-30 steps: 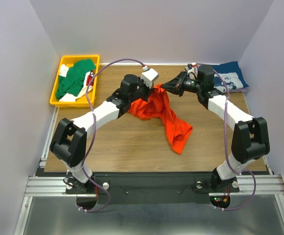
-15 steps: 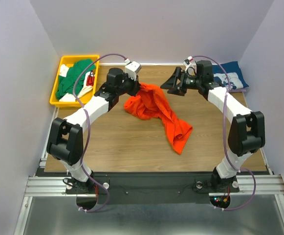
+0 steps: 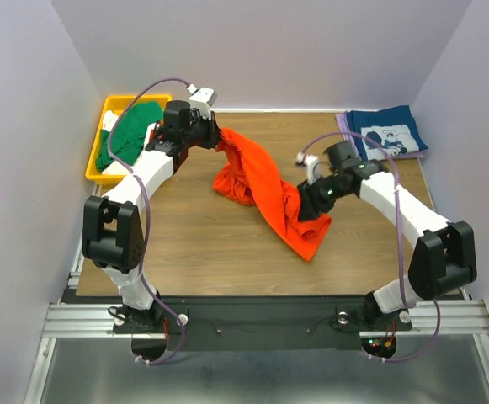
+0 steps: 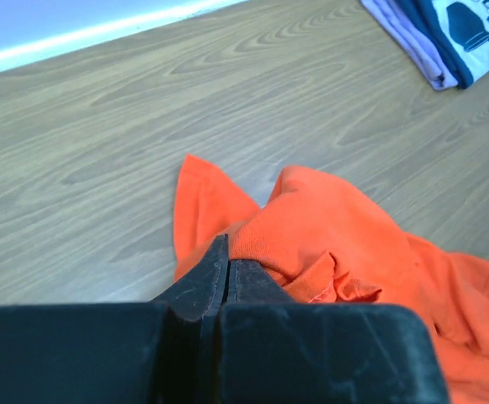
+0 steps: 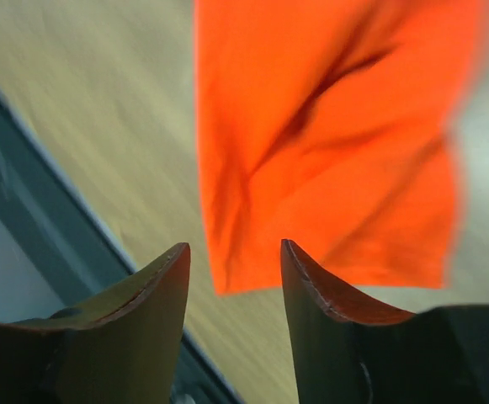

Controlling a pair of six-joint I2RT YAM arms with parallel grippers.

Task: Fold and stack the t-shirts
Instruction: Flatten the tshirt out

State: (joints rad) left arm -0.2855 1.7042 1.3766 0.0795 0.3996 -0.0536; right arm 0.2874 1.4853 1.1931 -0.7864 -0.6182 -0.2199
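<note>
The wooden tabletop [image 3: 194,244] carries everything. The orange shirt [image 3: 265,189] lies crumpled across its middle, running as a slanting band from far left to near right. The navy shirt [image 3: 387,135] (white print facing up) sits folded in the far right corner. The yellow bin [image 3: 101,172] stands at the far left edge, with the green shirt [image 3: 130,135] heaped inside it. A strip of the lavender shirt [image 3: 342,126] peeks from under the navy one. The left gripper [image 3: 213,139] is at the orange shirt's far end, its jaws pressed together on a fold of that cloth. The right gripper [image 3: 311,202] hangs over the shirt's near end, its jaws spread apart and holding nothing.
</note>
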